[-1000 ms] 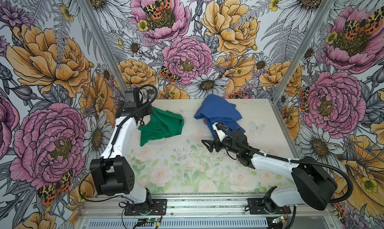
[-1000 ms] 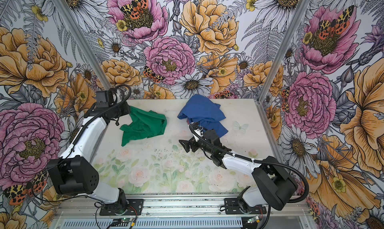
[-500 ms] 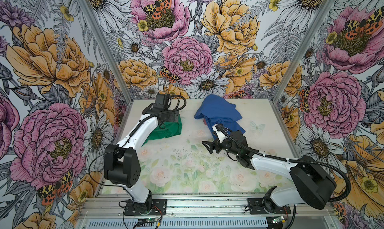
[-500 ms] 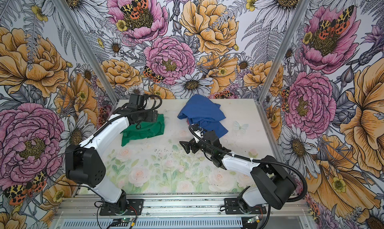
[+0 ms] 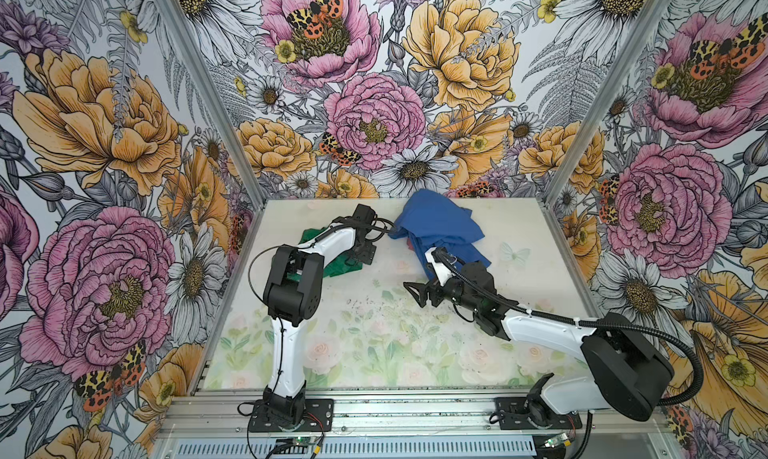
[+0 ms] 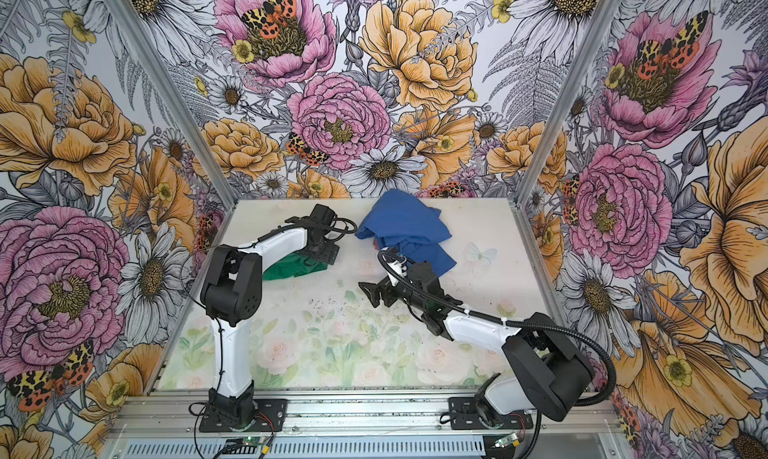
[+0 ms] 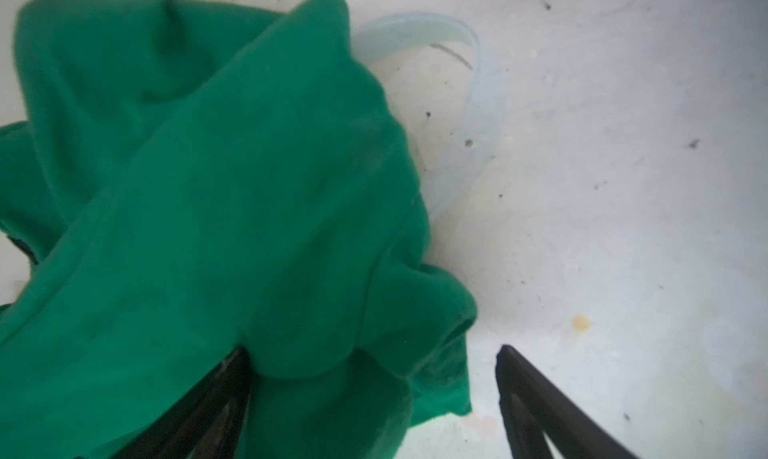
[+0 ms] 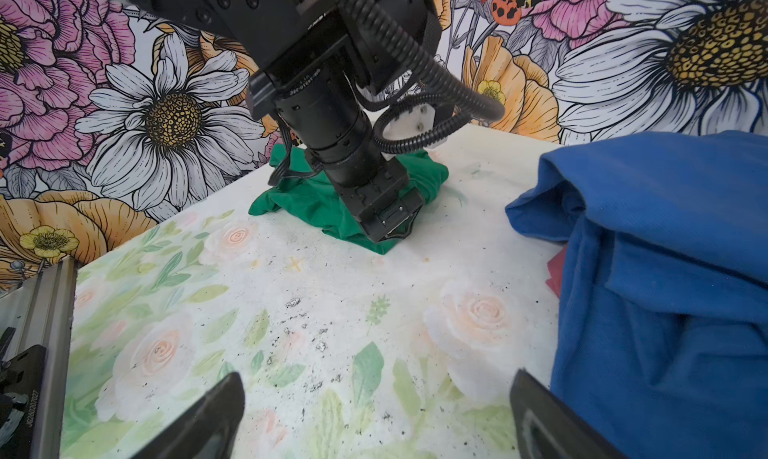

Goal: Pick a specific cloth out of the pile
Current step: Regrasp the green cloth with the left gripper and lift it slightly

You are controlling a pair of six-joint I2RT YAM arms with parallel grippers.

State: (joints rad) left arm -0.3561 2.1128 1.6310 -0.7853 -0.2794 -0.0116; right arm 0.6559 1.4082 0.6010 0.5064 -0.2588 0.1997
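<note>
The green cloth (image 5: 337,266) (image 6: 291,270) lies bunched on the table at the back left, apart from the pile. My left gripper (image 5: 365,255) (image 6: 326,255) points down at its right edge. In the left wrist view the left gripper (image 7: 374,351) stands open, with a fold of the cloth (image 7: 232,211) lying between the jaws and over one finger. The pile, a large blue cloth (image 5: 436,224) (image 6: 403,224) (image 8: 665,249) over a bit of red cloth (image 5: 411,243) (image 8: 557,270), sits at the back middle. My right gripper (image 5: 415,295) (image 8: 377,376) is open and holds nothing, low over the table just in front of the pile.
Floral walls close off the table on the left, back and right. A metal rail (image 5: 374,407) with both arm bases runs along the front. The left arm's black elbow (image 5: 295,286) stands high over the table's left side. The table (image 5: 374,344) has a faded flower print.
The left arm swung from the back left corner to the right and forward over the green cloth, which went from spread out to bunched. The right arm has barely moved.
</note>
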